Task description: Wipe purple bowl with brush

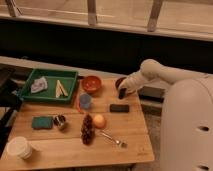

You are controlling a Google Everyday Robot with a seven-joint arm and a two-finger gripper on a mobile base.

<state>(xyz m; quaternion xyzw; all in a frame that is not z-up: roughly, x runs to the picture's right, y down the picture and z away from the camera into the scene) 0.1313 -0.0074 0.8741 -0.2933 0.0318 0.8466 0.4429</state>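
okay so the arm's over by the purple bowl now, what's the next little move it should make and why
Probably a short sweep across the purple bowl. The gripper sits at the bowl's near rim at the table's far right edge, with a dark stick, likely the brush, at its tip, so wiping looks ready to begin.

Wooden counter (60, 150) carrying a green rectangular tray (50, 95), red-orange round bowl (91, 84), blue cup (85, 101), flat black rectangular block (119, 108), orange fruit (99, 121), dark grape bunch (87, 130), silvery utensil (113, 139), green sponge (42, 122), white cup (19, 148). The robot's pincer (121, 92) hangs at the counter's far right edge.
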